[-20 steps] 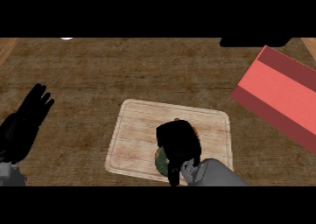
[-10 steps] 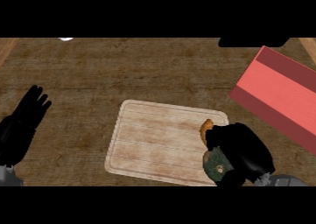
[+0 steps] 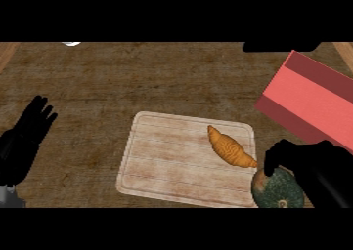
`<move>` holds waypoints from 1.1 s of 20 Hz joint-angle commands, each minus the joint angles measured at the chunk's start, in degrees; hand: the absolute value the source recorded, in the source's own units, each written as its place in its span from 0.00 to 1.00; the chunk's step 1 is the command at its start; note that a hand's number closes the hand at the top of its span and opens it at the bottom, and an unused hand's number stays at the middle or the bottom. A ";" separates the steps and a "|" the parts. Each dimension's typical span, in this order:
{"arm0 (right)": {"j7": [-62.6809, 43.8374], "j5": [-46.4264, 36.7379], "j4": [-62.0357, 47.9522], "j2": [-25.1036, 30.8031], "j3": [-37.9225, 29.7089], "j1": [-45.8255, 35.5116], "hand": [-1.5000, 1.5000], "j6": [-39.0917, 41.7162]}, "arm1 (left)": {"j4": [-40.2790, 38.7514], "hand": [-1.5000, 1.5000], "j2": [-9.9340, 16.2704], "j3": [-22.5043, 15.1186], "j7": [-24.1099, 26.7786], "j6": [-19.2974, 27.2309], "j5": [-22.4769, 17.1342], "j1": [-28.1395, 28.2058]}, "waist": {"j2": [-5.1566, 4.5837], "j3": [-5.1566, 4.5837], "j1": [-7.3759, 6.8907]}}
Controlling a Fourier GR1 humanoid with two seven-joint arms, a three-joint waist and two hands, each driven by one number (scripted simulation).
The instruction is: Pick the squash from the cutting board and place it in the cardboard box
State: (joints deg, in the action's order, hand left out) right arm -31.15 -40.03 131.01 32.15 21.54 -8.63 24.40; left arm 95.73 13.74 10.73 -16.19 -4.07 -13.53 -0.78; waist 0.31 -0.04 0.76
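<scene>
The squash [image 3: 278,191] is dark green and round, with an orange patch on its left side. It hangs at the cutting board's right lower corner, and my right hand [image 3: 316,166] is curled round it from above and from the right. The pale wooden cutting board [image 3: 171,161] lies in the middle of the counter. The box [image 3: 316,105] shows as a red slanted shape at the right, just up and right of my right hand. My left hand [image 3: 24,141] rests open at the left edge, fingers up.
An orange croissant [image 3: 230,146] lies on the board's right part, close to the squash. A dark object [image 3: 280,46] sits at the counter's far edge on the right, and a small white thing [image 3: 71,44] at the far left.
My right hand has carried the squash rightward off the board's middle to its right edge, toward the box. This uncovered the croissant. The left hand has barely shifted.
</scene>
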 commanded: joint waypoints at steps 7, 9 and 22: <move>-13.07 7.06 5.22 -3.54 -18.91 -13.41 1.00 6.05 | -3.41 0.50 -0.35 -0.23 1.41 0.17 1.68 -2.69 | -0.22 -0.04 -0.38; -14.17 11.20 5.04 -0.93 -25.69 -17.51 1.00 10.45 | -1.27 0.50 -1.11 -0.34 -0.39 0.74 0.81 -1.56 | -0.10 -0.03 -0.38; 10.19 8.47 -18.78 6.53 -39.74 -15.61 1.00 6.53 | -1.56 0.50 -0.33 0.53 -0.86 -1.17 1.26 -2.24 | -0.36 0.06 -0.87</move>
State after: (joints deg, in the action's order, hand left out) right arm -29.18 -31.55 118.20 36.49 -13.55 -25.63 32.69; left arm 94.02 13.28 11.38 -16.14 -5.40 -12.90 -2.65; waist -0.02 0.00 -0.14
